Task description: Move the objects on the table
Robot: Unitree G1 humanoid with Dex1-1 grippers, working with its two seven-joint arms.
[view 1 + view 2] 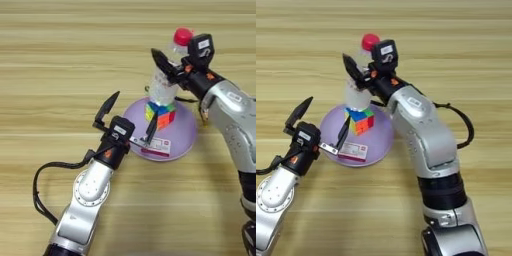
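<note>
The 2 views come from 1 stereo camera on the robot's head and look steeply down on the wooden table, which fills each picture from near. The left eye view reaches further left, the right eye view further right. Both share the purple plate and both arms.
</note>
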